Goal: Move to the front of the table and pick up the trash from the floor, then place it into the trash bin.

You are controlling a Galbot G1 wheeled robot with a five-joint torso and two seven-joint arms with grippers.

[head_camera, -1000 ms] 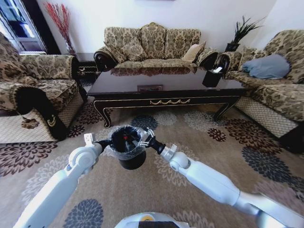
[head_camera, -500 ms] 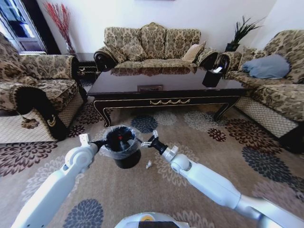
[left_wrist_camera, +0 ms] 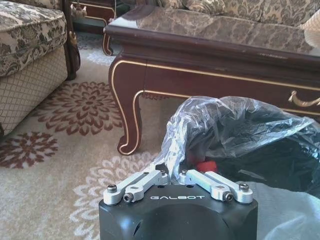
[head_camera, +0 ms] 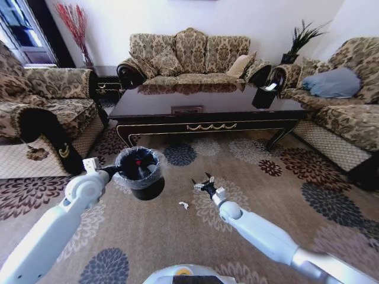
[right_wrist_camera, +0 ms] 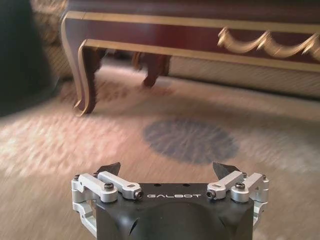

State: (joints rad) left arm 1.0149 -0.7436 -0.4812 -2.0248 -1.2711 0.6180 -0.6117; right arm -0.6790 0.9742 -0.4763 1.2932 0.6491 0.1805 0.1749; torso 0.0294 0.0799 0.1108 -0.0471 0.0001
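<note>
Gripping trash bin (left_wrist_camera: 260,145) — left pincer (left_wrist_camera: 172,172)

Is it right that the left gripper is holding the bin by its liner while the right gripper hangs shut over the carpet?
Not quite. The left gripper does hold the bin by its liner, but the right gripper hangs open over the carpet; the right wrist view shows its fingers spread wide.

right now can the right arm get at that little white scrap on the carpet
Probably yes. The right gripper hangs open and empty just above the carpet, with the white scrap lying beside it on bare floor, nothing between them. The trash bin sits off to the left, held by the left gripper.
</note>
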